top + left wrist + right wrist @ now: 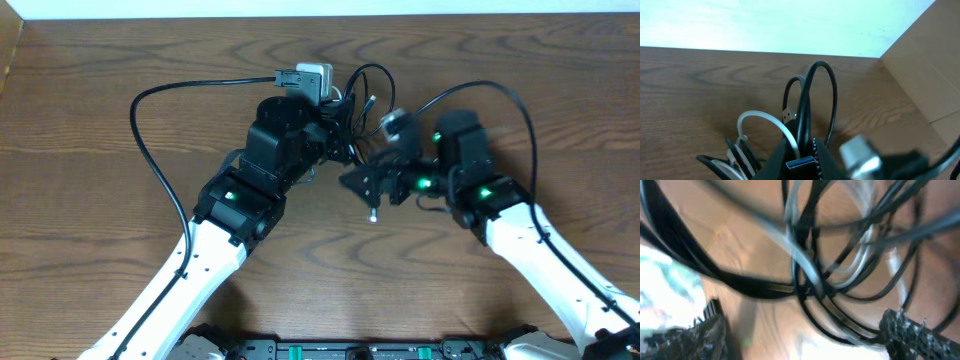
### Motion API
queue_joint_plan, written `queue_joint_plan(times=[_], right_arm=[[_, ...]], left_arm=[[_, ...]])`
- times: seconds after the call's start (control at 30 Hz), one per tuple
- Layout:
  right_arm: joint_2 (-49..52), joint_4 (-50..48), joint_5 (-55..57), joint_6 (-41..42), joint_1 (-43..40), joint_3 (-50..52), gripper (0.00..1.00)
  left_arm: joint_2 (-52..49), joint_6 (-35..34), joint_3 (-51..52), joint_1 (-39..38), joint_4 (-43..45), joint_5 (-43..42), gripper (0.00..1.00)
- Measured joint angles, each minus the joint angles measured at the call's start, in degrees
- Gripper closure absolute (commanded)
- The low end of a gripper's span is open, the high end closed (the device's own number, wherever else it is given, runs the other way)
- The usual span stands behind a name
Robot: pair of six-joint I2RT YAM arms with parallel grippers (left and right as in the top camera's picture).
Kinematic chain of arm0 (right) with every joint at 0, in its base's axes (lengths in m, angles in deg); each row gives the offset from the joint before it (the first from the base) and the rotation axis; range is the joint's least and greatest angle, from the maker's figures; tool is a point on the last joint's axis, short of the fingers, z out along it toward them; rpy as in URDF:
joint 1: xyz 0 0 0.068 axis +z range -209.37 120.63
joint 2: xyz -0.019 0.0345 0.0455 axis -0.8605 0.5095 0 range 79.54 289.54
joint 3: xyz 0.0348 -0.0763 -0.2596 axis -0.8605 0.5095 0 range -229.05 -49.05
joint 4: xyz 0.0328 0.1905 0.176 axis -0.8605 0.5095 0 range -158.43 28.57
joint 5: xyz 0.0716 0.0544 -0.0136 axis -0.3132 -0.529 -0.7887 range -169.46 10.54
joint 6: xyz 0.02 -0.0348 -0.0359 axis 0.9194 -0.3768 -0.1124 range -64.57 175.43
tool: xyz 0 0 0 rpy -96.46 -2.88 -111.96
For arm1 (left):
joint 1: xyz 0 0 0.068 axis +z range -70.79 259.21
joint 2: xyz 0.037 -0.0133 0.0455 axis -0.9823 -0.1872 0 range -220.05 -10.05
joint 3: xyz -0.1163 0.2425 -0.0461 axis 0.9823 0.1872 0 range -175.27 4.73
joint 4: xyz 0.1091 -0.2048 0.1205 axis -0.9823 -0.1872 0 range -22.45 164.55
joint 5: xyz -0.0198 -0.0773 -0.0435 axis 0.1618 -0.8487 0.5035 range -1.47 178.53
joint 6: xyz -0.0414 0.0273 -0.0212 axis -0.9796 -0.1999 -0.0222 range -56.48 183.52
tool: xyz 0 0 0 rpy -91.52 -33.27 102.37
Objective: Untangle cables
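L side of table (80,120): thick black arm wire (135,112) is looping out left and running back near, along the L arm. It's not one of the cables.

Centre, overhead: left gripper (335,140) is reaching toward the far side and sitting right against the cables (352,112). They're held up as one tangled bunch above far centre of table, btwn the two grippers, w/ thin black loops sticking out on the far and right sides.

L wrist cam: left gripper (800,152) is showing at bottom edge w/ jaws together, clamping the cables. Strands are coming straight out of the closed tip. A tall black loop (832,95) is standing up from the grip, and a shorter black strand w/ a small plug end (788,114) is rising just left of it. A white strand (762,119) is arching over to the left. A blue USB plug (800,163) is sitting at the tip, pressed btwn the fingers. More black and white strands are spilling out low on the left, over the wood.

R of bunch, overhead: right gripper (365,182) is pointing left at the cables, just beside them.

R wrist cam: very blurred. Right gripper (805,330) is standing w/ jaws wide apart, one finger (707,327) at near left and the other at near right. Black and pale strands are crossing in a knot ahead of the gap. Can't tell if any strand is touching the fingers.
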State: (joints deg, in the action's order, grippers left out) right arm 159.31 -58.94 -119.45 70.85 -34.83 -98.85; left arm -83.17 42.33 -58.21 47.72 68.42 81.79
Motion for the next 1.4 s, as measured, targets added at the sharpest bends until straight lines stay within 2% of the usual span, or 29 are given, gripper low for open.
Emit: queue_joint_plan(times=[0.03, 0.13, 0.2, 0.27, 0.3, 0.5, 0.67, 0.83, 0.97, 1.07, 1.17, 1.3, 1.4], right_arm=[[0.00, 1.14, 1.66, -0.79, 0.96, 0.00, 0.15], [0.00, 2.43, 8.44, -2.21, 3.85, 0.00, 0.47], [0.00, 2.21, 13.16, -2.45, 5.46, 0.00, 0.62], [0.00, 1.33, 18.32, -2.93, 6.91, 0.00, 0.91], [0.00, 0.87, 20.63, -2.93, 7.39, 0.00, 0.99], [0.00, 2.19, 34.77, 1.68, 8.09, -0.02, 0.99], [0.00, 11.19, 52.19, 7.61, 7.76, -0.28, 0.99], [0.02, 24.02, 69.05, 15.32, 2.78, -0.26, 0.99], [0.02, 28.24, 74.66, 19.28, -2.62, -0.24, 0.99], [0.02, 26.97, 73.18, 20.26, -5.84, -0.26, 0.99], [0.02, 21.88, 65.88, 19.08, -7.28, -0.22, 0.99], [0.07, 9.49, 49.00, 12.52, -7.41, -0.31, 0.99], [0.13, 0.28, 31.78, 5.86, -6.99, -0.28, 0.99]], left_arm=[[0.00, 0.00, 0.00, 0.00, 0.00, 0.00, 0.89], [0.00, 0.00, 0.00, 0.00, 0.00, 0.00, 0.89], [0.00, 0.00, 0.00, 0.00, -0.02, 0.00, 0.89], [0.00, -0.20, 0.00, 0.00, -0.09, 0.00, 0.89], [0.00, -0.35, 0.00, 0.00, -0.13, 0.00, 0.89], [0.00, -1.29, 0.00, -0.02, -1.44, -0.20, 0.89], [-0.02, -1.31, 0.02, 0.04, -4.37, 0.55, 0.89], [0.04, -2.23, -0.04, 1.25, -11.08, 7.58, 0.89], [0.04, -5.75, -0.04, 2.45, -17.03, 15.85, 0.89], [0.04, -9.07, -0.04, 4.04, -19.41, 19.26, 0.89], [0.07, -13.18, -0.04, 5.44, -21.22, 21.35, 0.89], [0.07, -19.78, -0.04, 6.67, -26.64, 24.72, 0.90], [0.07, -25.81, -0.04, 7.67, -32.87, 28.11, 0.90]])
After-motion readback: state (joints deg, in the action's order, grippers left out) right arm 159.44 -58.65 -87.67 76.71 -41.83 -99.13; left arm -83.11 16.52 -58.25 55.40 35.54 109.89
